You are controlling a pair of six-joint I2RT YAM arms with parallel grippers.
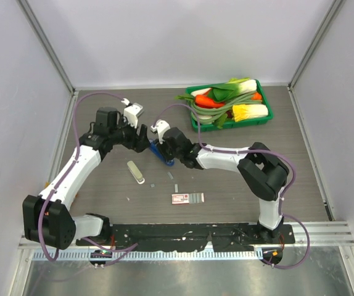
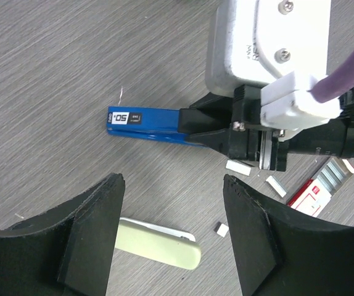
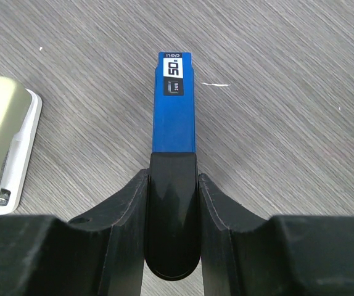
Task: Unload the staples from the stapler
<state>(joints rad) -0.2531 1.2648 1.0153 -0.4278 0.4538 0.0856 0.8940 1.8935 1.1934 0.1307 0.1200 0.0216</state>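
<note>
The dark-blue stapler (image 3: 174, 105) lies flat on the wood-grain table. My right gripper (image 3: 173, 179) is shut on its black rear end, one finger on each side. In the top view the stapler (image 1: 163, 156) is at the table's middle, with the right gripper (image 1: 165, 148) on it. My left gripper (image 1: 141, 138) hovers just left of it, open, with nothing between its fingers (image 2: 90, 228). Seen from the left wrist, the stapler (image 2: 143, 120) lies beyond the open left gripper (image 2: 174, 206). Loose strips of staples (image 2: 238, 166) lie on the table beside the right gripper.
A pale green and white oblong object (image 1: 135, 172) lies near the stapler, below the left fingers (image 2: 158, 243). A flat red-and-white box (image 1: 187, 198) sits toward the front. A green basket (image 1: 197, 123) of toy vegetables stands at the back right. More staple bits (image 1: 176, 187) are scattered mid-table.
</note>
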